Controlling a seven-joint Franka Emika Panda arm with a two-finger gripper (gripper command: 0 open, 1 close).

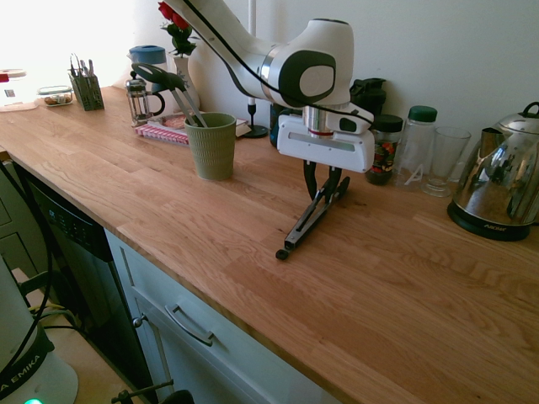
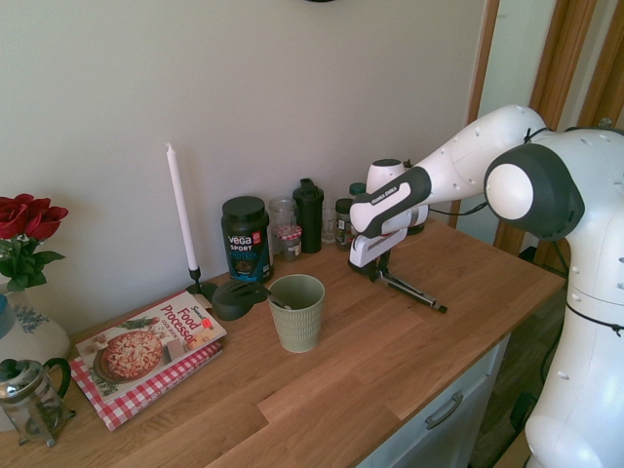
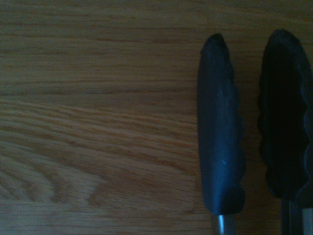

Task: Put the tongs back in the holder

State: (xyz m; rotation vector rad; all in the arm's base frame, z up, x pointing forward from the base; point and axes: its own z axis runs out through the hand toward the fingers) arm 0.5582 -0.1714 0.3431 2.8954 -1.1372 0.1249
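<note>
The tongs lie flat on the wooden counter, black knob end toward the front edge, black tips toward the wall. They also show in the second exterior view as the tongs, and the wrist view holds their two scalloped black tips side by side and apart. My gripper is down over the tip end, open, with a finger on either side of the tongs. The holder, a green ribbed cup, stands upright to the gripper's left with a black-headed spatula leaning in it.
A steel kettle, a drinking glass and jars line the wall behind the gripper. A French press, a cookbook, a candle and a dark tub lie beyond the holder.
</note>
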